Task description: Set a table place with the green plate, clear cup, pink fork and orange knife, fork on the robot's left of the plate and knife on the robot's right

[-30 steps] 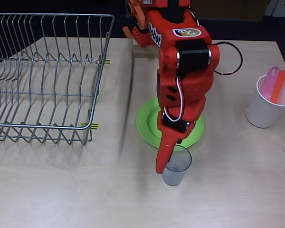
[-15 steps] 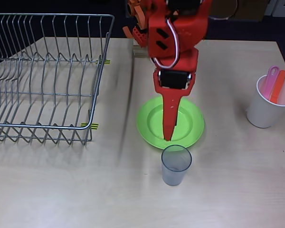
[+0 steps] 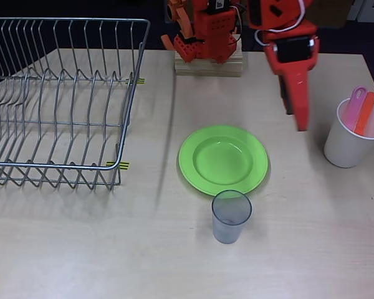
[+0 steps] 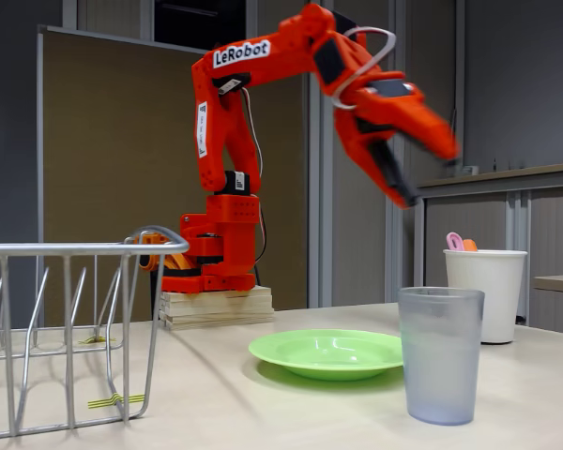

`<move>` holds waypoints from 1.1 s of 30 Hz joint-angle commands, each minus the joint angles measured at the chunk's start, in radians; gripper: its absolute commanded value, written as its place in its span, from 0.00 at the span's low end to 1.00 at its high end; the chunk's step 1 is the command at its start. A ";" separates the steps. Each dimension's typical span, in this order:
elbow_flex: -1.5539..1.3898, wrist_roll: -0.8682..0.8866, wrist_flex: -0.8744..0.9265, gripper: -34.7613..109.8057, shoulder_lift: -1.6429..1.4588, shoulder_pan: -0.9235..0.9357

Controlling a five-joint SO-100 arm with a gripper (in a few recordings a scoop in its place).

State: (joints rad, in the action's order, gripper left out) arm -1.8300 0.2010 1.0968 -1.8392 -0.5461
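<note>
Glossy plastic green plate, frosted translucent clear cup, shiny wire rack, matt wood-grain desk.

A: What has moved since a second ago?

B: Only the arm. Its gripper was low over the clear cup, one finger at the cup's left rim in the overhead view. Half a second ago it had pulled back over the green plate.

A: And now?

B: It has swung right and farther back, off the plate altogether, over bare table between the plate and the white paper cup. In the fixed view the gripper is raised well above the plate, jaws parted and blurred with motion.
</note>
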 commanded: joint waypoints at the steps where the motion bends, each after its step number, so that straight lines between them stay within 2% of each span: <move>1: -0.020 -0.193 -0.005 0.51 -0.046 -0.129; 4: -0.011 -0.244 0.020 0.50 -0.043 -0.212; 7: -0.005 -0.216 0.058 0.62 -0.037 -0.281; 13: -0.028 -0.140 0.057 0.49 -0.011 -0.374; 16: -0.058 -0.018 0.031 0.40 -0.006 -0.399; 18: -0.071 0.078 0.015 0.41 0.005 -0.417; 21: -0.086 0.273 0.015 0.49 0.012 -0.449; 25: -0.086 0.512 -0.020 0.48 0.038 -0.495; 33: -0.040 0.670 -0.160 0.45 0.133 -0.531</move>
State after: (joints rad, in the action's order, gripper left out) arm -1.9021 0.8268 0.9695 -1.7058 -1.0569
